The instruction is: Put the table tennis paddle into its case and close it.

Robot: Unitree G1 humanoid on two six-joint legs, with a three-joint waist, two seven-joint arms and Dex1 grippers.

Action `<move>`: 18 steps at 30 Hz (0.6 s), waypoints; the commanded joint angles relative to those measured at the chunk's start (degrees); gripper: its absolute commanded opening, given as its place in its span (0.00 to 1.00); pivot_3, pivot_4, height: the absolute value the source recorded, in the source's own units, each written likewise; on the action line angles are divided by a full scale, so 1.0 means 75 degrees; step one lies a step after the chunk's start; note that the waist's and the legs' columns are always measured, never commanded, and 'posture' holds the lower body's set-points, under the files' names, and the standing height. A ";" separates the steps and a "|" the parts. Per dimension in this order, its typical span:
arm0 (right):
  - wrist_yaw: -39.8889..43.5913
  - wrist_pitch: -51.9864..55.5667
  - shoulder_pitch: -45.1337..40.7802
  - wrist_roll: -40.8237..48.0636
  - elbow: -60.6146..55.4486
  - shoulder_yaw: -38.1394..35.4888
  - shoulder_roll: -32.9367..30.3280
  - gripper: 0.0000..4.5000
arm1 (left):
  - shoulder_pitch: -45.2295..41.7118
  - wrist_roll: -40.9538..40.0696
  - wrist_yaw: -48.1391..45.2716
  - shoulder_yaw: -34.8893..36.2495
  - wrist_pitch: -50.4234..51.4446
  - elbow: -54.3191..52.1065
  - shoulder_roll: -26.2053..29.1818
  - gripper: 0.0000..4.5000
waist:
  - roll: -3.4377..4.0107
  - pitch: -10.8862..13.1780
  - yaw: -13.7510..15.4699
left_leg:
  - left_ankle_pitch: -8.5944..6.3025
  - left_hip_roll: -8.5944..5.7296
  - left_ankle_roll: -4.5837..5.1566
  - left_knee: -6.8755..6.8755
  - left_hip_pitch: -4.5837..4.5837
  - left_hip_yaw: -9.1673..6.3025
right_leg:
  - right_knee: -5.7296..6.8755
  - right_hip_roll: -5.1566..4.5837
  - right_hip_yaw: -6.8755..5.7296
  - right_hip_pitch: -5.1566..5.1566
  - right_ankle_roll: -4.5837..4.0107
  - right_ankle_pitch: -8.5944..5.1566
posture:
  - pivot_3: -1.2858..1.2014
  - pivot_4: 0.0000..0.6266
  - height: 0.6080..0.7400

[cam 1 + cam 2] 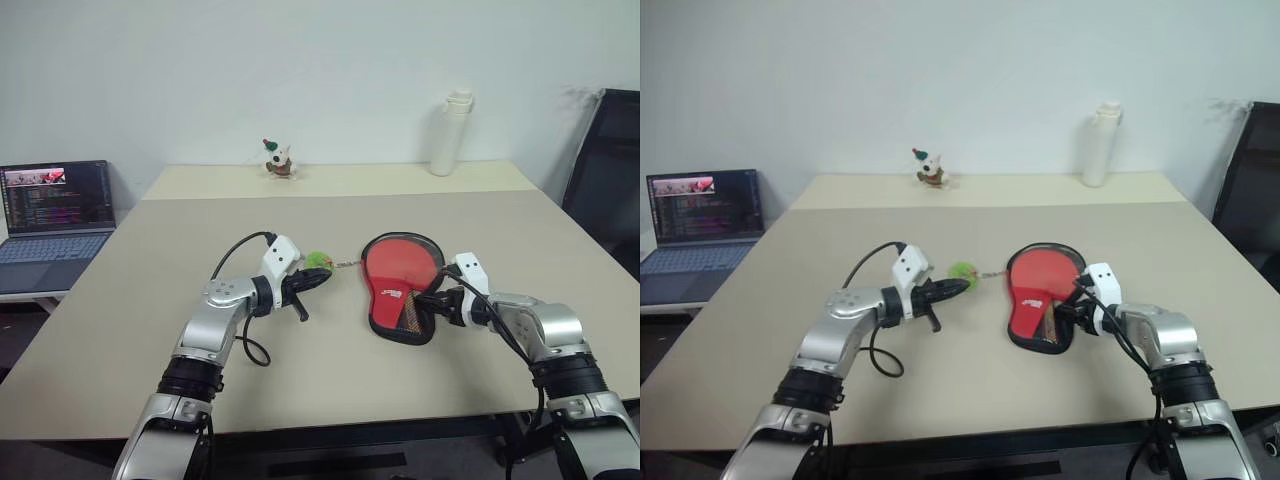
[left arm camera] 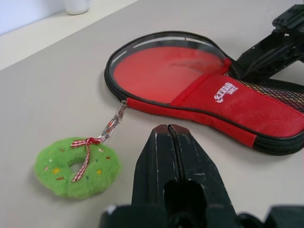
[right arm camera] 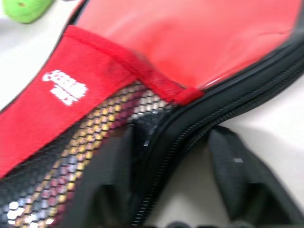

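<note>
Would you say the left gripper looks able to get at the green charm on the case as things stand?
Probably yes. The left gripper is shut and sits just short of the green charm, with bare table between them. The charm lies clear of the case on its chain, and the right gripper is busy at the case's right edge.

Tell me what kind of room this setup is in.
Probably an office or lab workroom: a large beige table against a plain white wall, an open laptop showing code on a side desk, and a black office chair at the table's edge. A white bottle stands at the far side.
</note>
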 commanded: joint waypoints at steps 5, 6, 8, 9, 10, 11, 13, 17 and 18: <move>0.0903 0.0305 -0.0297 0.0106 0.0364 0.0333 0.0242 0.01 | 0.1085 -0.1092 -0.1185 0.0375 0.0619 -0.1488 0.1023 0.00 | -0.0001 -0.0001 -0.0096 | 0.0000 0.0031 0.0000 -0.0002 0.0011 0.0019 | -0.0001 0.0022 0.0011 -0.0001 -0.0012 0.0007 | 0.52 0.24 1.00; 0.1140 0.0379 -0.0322 0.0194 0.0264 0.0380 0.0228 0.01 | 0.1324 -0.1266 -0.1435 0.0415 0.0780 -0.1692 0.1268 0.00 | -0.0001 -0.0001 -0.0120 | -0.0001 0.0036 0.0000 -0.0005 0.0014 0.0020 | -0.0001 0.0024 0.0013 -0.0001 -0.0014 0.0006 | 0.52 0.24 1.00; 0.1517 0.0477 -0.0337 0.0276 0.0045 0.0504 0.0169 0.01 | 0.1683 -0.1498 -0.1771 0.0434 0.0997 -0.2020 0.1660 0.00 | -0.0001 -0.0001 -0.0121 | -0.0001 0.0056 0.0000 -0.0012 0.0013 0.0015 | -0.0002 0.0044 0.0009 -0.0008 -0.0024 0.0001 | 0.52 0.24 1.00; 0.1657 0.0525 -0.0336 0.0298 -0.0052 0.0553 0.0147 0.01 | 0.1808 -0.1578 -0.1870 0.0433 0.1064 -0.2136 0.1801 0.00 | -0.0001 0.0000 -0.0117 | -0.0001 0.0058 0.0000 -0.0015 0.0010 0.0003 | 0.0001 0.0059 0.0008 -0.0011 -0.0033 -0.0005 | 0.52 0.24 1.00; 0.1810 0.0576 -0.0326 0.0329 -0.0182 0.0615 0.0120 0.01 | 0.1941 -0.1656 -0.1977 0.0432 0.1132 -0.2259 0.1942 0.00 | 0.0000 0.0000 -0.0109 | -0.0001 0.0064 0.0000 -0.0016 0.0002 -0.0010 | 0.0000 0.0064 0.0009 -0.0013 -0.0042 -0.0011 | 0.52 0.24 1.00; 0.1920 0.0624 -0.0319 0.0350 -0.0287 0.0656 0.0107 0.01 | 0.2049 -0.1715 -0.2061 0.0430 0.1192 -0.2362 0.2052 0.00 | 0.0000 0.0000 -0.0091 | -0.0002 0.0065 0.0000 -0.0017 -0.0003 -0.0019 | 0.0000 0.0066 0.0005 -0.0015 -0.0048 -0.0014 | 0.52 0.24 1.00; 0.2073 0.0709 -0.0279 0.0374 -0.0505 0.0726 0.0109 0.01 | 0.2250 -0.1820 -0.2221 0.0430 0.1283 -0.2565 0.2237 0.00 | 0.0000 0.0000 -0.0082 | -0.0002 0.0067 0.0000 -0.0019 -0.0009 -0.0027 | 0.0000 0.0068 -0.0002 -0.0019 -0.0057 -0.0020 | 0.52 0.24 1.00; 0.2234 0.0931 -0.0100 0.0493 -0.1050 0.0829 0.0147 0.01 | 0.2479 -0.2015 -0.2374 0.0441 0.1448 -0.2849 0.2414 0.00 | 0.0002 0.0001 -0.0068 | -0.0002 0.0067 0.0000 -0.0019 -0.0010 -0.0026 | 0.0000 0.0069 0.0000 -0.0021 -0.0058 -0.0020 | 0.52 0.24 1.00; 0.2263 0.0979 -0.0038 0.0520 -0.1199 0.0857 0.0156 0.01 | 0.2510 -0.2047 -0.2383 0.0439 0.1468 -0.2890 0.2435 0.00 | 0.0002 0.0001 -0.0056 | -0.0002 0.0065 0.0000 -0.0018 -0.0012 -0.0026 | 0.0000 0.0068 -0.0001 -0.0021 -0.0058 -0.0020 | 0.52 0.24 1.00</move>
